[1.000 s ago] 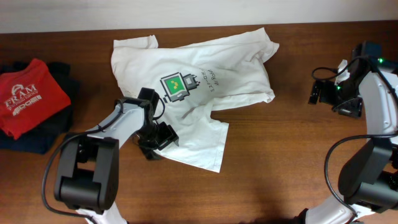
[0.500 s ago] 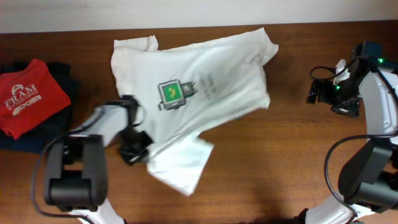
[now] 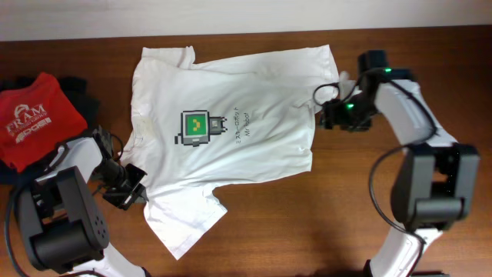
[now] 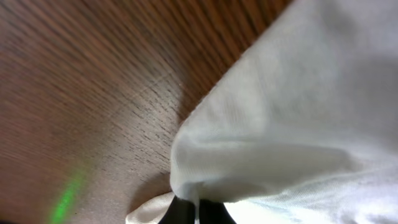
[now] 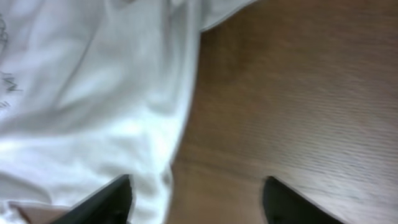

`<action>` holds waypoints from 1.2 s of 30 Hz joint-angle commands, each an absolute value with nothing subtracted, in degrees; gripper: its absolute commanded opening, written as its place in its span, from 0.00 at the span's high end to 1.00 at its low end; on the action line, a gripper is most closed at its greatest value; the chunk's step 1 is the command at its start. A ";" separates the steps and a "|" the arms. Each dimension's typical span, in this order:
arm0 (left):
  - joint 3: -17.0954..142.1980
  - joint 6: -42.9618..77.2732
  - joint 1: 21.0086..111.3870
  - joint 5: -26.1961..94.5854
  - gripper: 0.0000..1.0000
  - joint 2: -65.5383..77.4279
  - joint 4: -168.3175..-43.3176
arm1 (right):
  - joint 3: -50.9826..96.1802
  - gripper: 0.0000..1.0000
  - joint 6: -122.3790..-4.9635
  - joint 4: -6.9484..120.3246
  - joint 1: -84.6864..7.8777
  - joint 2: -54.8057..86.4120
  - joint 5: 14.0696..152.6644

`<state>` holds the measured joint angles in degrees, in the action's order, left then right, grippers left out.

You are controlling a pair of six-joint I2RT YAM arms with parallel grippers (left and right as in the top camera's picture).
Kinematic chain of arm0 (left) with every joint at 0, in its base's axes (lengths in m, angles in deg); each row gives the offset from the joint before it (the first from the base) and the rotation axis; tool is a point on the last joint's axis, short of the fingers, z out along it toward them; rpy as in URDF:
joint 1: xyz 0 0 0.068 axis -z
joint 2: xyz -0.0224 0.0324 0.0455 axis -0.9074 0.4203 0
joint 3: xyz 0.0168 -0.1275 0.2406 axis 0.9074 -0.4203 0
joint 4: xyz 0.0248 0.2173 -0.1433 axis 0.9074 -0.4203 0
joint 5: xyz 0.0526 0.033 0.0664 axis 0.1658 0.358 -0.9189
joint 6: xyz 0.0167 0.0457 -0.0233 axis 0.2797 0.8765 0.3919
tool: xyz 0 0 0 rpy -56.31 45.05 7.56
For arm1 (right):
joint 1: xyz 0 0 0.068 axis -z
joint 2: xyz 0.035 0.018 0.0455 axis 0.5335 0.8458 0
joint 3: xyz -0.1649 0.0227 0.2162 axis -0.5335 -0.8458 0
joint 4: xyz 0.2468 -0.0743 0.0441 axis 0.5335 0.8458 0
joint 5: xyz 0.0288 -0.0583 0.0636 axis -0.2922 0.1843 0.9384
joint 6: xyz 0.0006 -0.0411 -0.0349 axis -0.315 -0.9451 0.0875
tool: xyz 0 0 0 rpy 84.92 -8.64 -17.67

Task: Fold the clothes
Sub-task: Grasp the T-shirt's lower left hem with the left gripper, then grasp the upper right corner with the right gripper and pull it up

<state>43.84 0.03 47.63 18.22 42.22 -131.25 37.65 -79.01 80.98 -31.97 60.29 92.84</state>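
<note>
The white T-shirt [image 3: 231, 146] lies spread face up on the wooden table [image 3: 361, 223], its green and dark graphic [image 3: 195, 128] at left of centre. My left gripper [image 3: 132, 192] is at the shirt's lower left edge, shut on a fold of the white cloth [image 4: 298, 124]. In the left wrist view the dark fingertips [image 4: 184, 213] pinch that fold just above the wood. My right gripper [image 3: 326, 115] stands open at the shirt's right edge. In the right wrist view the white cloth [image 5: 93, 93] reaches the left finger [image 5: 115, 199], and bare wood fills the rest of the gap.
A red shirt with white FRAM lettering [image 3: 34, 123] lies on a dark folded garment [image 3: 75, 94] at the table's left edge. The table's far edge meets a pale wall [image 3: 246, 15] right behind the white shirt's top.
My left gripper shut on the shirt's lower edge and dragged it left, spreading the shirt flatter. My right arm swung left to the shirt's right edge, its jaws narrowing.
</note>
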 commanded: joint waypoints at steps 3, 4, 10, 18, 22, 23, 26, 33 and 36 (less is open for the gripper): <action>43.19 0.95 49.23 17.26 1.00 42.22 -128.87 | 37.01 0.49 -75.10 71.96 -37.06 66.52 93.52; 43.19 0.97 49.42 17.04 1.00 42.22 -128.84 | 37.01 0.50 -72.70 69.62 -37.19 66.72 91.40; 43.19 0.97 49.79 16.64 1.00 42.22 -128.87 | 37.08 0.51 -59.72 60.39 -35.22 66.65 79.64; 43.14 0.97 49.79 16.64 1.00 42.22 -128.84 | 37.06 0.47 -59.02 55.50 -35.11 70.28 77.45; 43.14 0.95 49.79 16.67 1.00 42.22 -128.87 | 37.08 0.96 -59.06 53.18 -35.11 71.86 77.61; 43.14 0.95 49.77 16.67 1.00 42.22 -128.87 | 37.58 0.96 -59.65 52.83 -34.81 71.46 77.43; 43.14 0.95 49.79 16.67 1.00 42.22 -128.87 | 46.91 0.96 -69.29 58.21 -31.33 68.66 68.93; 43.14 0.95 49.79 16.67 1.00 42.22 -128.65 | 71.44 0.07 -75.67 73.75 -24.60 68.38 66.00; 43.14 0.95 49.79 16.67 1.00 42.22 -128.21 | 71.39 0.01 -75.65 81.68 -24.80 69.12 70.85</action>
